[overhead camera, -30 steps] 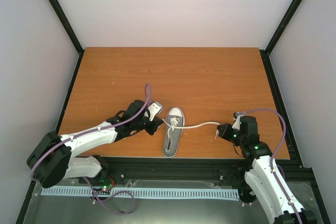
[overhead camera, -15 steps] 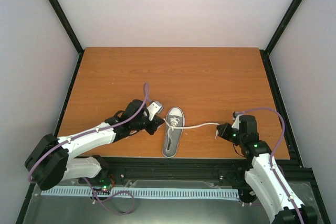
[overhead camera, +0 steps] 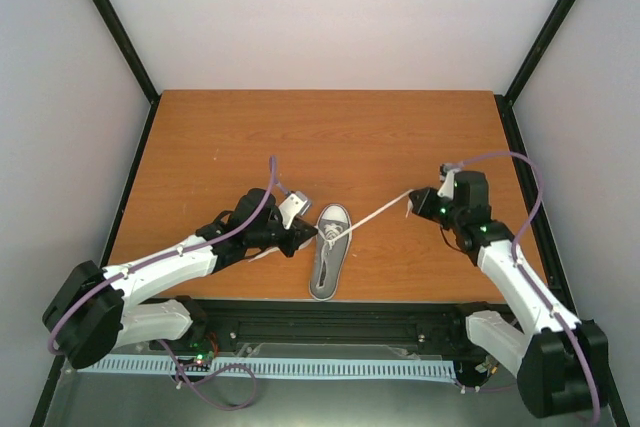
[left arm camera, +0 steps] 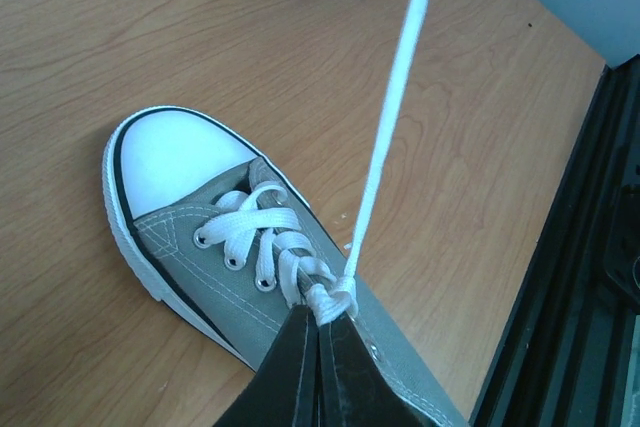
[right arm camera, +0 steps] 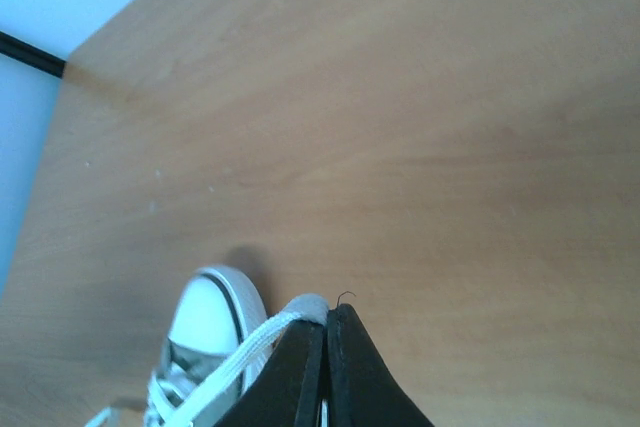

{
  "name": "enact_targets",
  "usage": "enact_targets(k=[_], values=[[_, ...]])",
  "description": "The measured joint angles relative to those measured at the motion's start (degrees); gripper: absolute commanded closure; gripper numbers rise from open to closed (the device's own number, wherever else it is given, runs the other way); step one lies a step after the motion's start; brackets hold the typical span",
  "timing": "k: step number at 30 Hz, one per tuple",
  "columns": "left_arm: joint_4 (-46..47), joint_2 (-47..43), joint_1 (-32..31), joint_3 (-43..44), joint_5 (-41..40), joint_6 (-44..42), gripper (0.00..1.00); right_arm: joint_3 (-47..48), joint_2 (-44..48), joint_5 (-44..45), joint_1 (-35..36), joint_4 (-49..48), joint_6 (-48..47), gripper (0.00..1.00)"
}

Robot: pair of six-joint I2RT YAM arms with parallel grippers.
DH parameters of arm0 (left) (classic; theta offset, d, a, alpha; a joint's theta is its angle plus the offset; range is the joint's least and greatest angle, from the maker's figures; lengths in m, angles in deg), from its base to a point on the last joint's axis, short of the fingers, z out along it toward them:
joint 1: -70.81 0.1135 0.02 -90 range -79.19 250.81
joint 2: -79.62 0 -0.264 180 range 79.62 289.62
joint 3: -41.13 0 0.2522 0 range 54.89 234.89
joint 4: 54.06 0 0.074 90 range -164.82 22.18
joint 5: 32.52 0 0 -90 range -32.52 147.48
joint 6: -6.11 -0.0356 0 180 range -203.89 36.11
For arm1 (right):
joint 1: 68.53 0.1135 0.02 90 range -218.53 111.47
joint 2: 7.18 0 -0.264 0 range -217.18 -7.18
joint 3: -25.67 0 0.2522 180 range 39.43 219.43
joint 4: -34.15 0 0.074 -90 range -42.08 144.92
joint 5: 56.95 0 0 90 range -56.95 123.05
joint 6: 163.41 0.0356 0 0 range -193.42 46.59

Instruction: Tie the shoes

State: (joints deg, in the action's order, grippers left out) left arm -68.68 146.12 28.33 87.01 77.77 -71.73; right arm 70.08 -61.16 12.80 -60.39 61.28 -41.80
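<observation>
Right tool [overhead camera: 421,203] moved farther back, lace [overhead camera: 375,214] pulled taut.

Grey sneaker [left arm camera: 205,272], white toe cap [left arm camera: 180,160], white laces [left arm camera: 256,230], on brown wood-grain table [left arm camera: 250,37].

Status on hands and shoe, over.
Left hand shut on lace at the sneaker knot. Right hand shut on lace end, line taut. No obstruction seen.
</observation>
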Motion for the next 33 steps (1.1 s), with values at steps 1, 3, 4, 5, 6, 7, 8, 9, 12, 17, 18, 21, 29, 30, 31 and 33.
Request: enact_targets(k=[1, 3, 4, 5, 6, 7, 8, 9, 12, 17, 18, 21, 29, 30, 31, 33], values=[[0.0, 0.0, 0.0, 0.0, 0.22, 0.11, 0.99, 1.27, -1.51, 0.02, 0.39, -0.68, -0.24, 0.97], [0.04, 0.0, -0.02, 0.0, 0.74, 0.42, 0.99, 4.85, -5.75, 0.52, 2.36, -2.32, -0.63, 0.97], [0.11, 0.0, 0.0, 0.0, 0.94, 0.66, 0.99, 6.51, -7.96, 0.85, 3.8, -3.26, -0.74, 0.97], [0.22, 0.0, -0.02, 0.0, 1.03, 0.9, 0.99, 8.15, -10.25, 1.31, 5.55, -4.02, -0.76, 0.97], [0.44, 0.0, -0.02, 0.0, 1.09, 1.09, 0.99, 9.66, -12.44, 1.57, 7.41, -4.81, -0.76, 0.97], [0.66, 0.0, -0.02, 0.0, 1.18, 1.18, 0.99, 11.28, -14.71, 2.01, 9.44, -5.42, -0.74, 0.97], [0.94, 0.0, -0.02, 0.0, 1.27, 1.33, 0.99, 12.96, -17.09, 2.27, 11.58, -6.05, -0.74, 0.97], [1.14, 0.0, -0.02, 0.0, 1.36, 1.42, 0.99, 14.6, -19.56, 2.38, 13.66, -6.91, -0.7, 0.97], [1.42, 0.09, -0.02, 0.0, 1.62, 1.66, 0.99, 17.99, -25.88, 2.23, 19.65, -10.4, 0.22, 0.97], [2.62, 1.38, -0.02, 0.0, 1.99, 2.16, 0.99, 20.2, -31.98, 0.83, 25.68, -13.55, 1.92, 0.97], [2.97, 1.77, -0.02, 0.0, 2.12, 2.4, 0.99, 20.63, -32.76, 0.35, 26.36, -13.99, 2.23, 0.97], [4.17, 2.73, -0.02, 0.0, 2.56, 3.08, 0.99, 22.21, -35.15, -1.14, 27.98, -14.99, 2.51, 0.97], [5.88, 3.19, -0.02, 0.0, 3.39, 3.91, 0.99, 23.21, -38.18, -4.46, 31.28, -16.02, 3.06, 0.52], [6.08, 3.34, -0.02, 0.0, 3.5, 4.09, 0.99, 23.17, -37.88, -3.54, 31.32, -15.47, 3.13, 0.45], [6.25, 3.45, -0.02, 0.0, 3.56, 4.24, 0.99, 22.99, -37.46, -2.56, 31.32, -14.86, 3.13, 0.41], [6.47, 3.56, -0.02, 0.0, 3.58, 4.57, 0.99, 22.36, -35.82, -0.02, 31.28, -13.55, 2.89, 0.31]])
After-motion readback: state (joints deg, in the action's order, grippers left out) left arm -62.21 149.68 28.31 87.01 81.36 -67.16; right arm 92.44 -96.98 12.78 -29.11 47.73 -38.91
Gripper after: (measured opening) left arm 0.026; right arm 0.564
